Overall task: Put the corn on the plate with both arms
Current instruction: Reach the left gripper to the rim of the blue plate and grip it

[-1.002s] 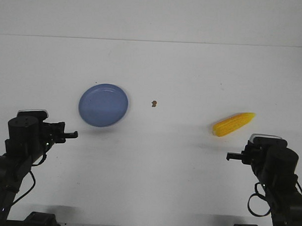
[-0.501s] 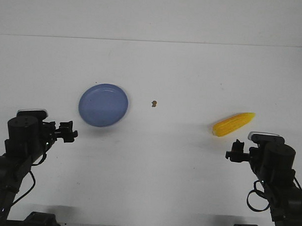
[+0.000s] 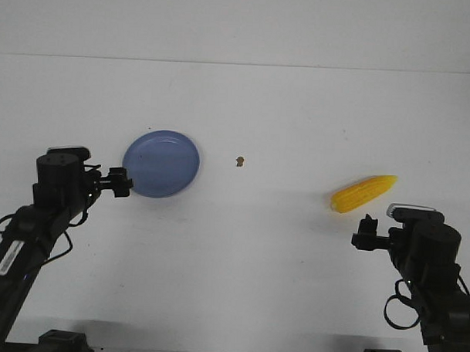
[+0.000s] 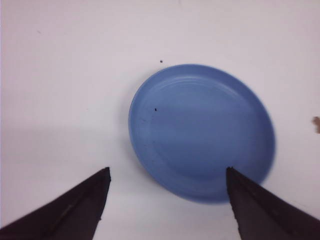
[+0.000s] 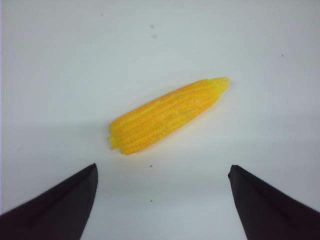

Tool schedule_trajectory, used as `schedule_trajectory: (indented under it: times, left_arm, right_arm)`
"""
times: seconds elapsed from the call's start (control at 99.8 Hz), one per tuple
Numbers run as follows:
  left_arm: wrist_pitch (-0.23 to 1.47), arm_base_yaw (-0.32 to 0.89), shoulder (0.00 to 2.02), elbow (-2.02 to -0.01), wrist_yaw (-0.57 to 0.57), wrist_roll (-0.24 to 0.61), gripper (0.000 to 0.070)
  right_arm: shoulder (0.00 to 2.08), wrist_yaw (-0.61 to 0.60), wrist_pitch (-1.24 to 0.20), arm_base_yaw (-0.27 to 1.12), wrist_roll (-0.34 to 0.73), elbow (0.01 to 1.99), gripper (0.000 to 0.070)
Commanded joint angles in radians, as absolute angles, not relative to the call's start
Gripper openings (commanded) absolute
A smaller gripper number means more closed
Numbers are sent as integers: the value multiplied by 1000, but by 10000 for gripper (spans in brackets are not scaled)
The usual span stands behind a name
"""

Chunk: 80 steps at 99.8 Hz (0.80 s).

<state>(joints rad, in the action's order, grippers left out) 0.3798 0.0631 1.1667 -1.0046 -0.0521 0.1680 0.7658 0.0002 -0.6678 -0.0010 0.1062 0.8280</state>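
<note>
Notably both wrist views crop finger bases. Left gripper (image 3: 120, 181) wide open, empty, beside blue plate (image 3: 161, 163). Right gripper (image 3: 364, 231) wide open, empty, below corn cob (image 3: 363, 193). White sticker on left arm (image 3: 10, 256), text unreadable.

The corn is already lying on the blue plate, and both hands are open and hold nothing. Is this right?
Not quite. The corn is not on the plate: it lies on the bare white table, far from it, near the right hand, as the front view shows. The rest holds: the wrist views show the right hand and the left hand open and empty.
</note>
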Motion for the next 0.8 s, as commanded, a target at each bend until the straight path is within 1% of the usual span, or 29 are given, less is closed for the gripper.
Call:
schedule_trajectory:
  times: [0.0,0.17,0.361,0.551,0.792]
  left_arm:
    - [345,63,1260,-1039,-51,171,468]
    - [260,51,1469,-1098,-39,170,467]
    - [260,19,1657,-1199,-18,170,467]
    - [260,7,1774,-1266,-18,170,467]
    - [263,7,1855,-1272,-19,170,467]
  right_arm:
    - [772,-1,-650,1,116,847,553]
    - [772,-1,-635,1,116,847,553]
    - [772,0,-636,1,116,847,553]
    - [772,-1,-636,1,117,847,553]
    - [772,-1,-636,1,117,847,553]
